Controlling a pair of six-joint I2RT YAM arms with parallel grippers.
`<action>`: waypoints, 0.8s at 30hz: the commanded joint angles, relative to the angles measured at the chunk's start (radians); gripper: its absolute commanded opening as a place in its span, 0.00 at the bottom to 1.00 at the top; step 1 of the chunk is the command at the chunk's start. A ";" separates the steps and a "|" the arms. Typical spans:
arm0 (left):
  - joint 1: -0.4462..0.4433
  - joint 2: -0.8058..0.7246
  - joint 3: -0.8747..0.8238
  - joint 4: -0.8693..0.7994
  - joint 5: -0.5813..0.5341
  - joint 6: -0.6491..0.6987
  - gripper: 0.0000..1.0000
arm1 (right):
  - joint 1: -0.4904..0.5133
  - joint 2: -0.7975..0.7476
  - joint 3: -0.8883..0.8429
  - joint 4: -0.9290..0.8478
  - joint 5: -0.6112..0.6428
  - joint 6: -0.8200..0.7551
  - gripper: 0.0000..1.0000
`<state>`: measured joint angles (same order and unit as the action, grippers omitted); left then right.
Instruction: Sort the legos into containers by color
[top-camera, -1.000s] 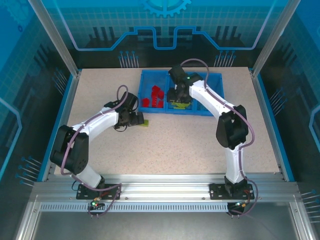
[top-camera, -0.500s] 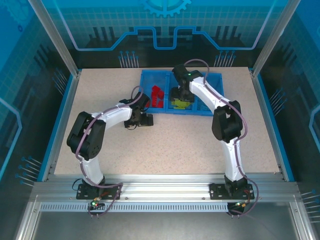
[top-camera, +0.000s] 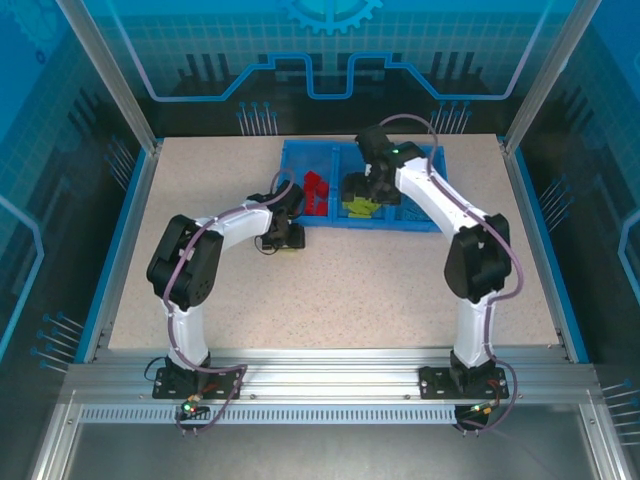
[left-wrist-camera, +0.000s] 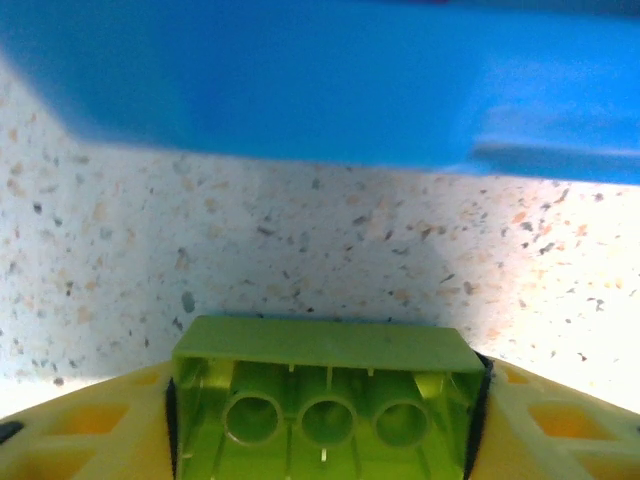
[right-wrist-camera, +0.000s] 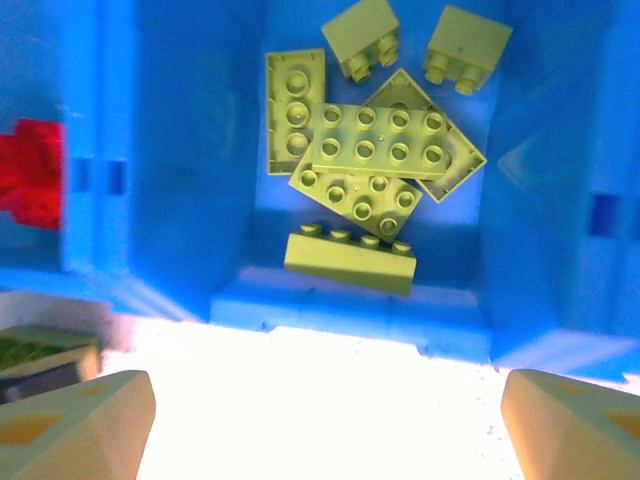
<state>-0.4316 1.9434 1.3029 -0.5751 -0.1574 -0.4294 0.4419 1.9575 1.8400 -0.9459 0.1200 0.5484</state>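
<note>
Gripping a lime-green studded plastic brick (left-wrist-camera: 322, 395) with its long axis parallel to the near wall of the bright-blue plastic tray (left-wrist-camera: 300, 80), the left claw (top-camera: 284, 238) is hovering just before it, the green-filled middle compartment (right-wrist-camera: 345, 302) lying beyond, rightward, by the open right claw (right-wrist-camera: 325, 425).

You are looking down on a speckled beige table (top-camera: 350, 290) that is sitting inside a glowing blue booth. A blue border (top-camera: 118, 250) is running along the table's left and right edges. Translucent blue panels (top-camera: 200, 60), printed with a fine grid and circuit-like lines, are standing behind the far edge and along both sides. Silver aluminium posts (top-camera: 105, 70) are rising from the far corners. A slotted aluminium rail (top-camera: 330, 390) is lying across the near edge. Bright light is washing over the tabletop.
</note>
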 joint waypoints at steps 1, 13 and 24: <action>-0.011 0.015 0.006 -0.010 0.011 -0.002 0.50 | -0.015 -0.101 -0.061 0.031 -0.008 -0.001 0.92; -0.113 -0.100 0.088 -0.077 -0.004 -0.079 0.52 | -0.179 -0.323 -0.388 0.090 0.000 -0.010 0.93; -0.137 -0.044 0.287 -0.168 0.007 -0.053 0.58 | -0.273 -0.428 -0.566 0.146 -0.046 -0.031 0.93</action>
<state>-0.5587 1.8774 1.5822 -0.6693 -0.1596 -0.4946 0.1776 1.5532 1.2953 -0.8322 0.1078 0.5381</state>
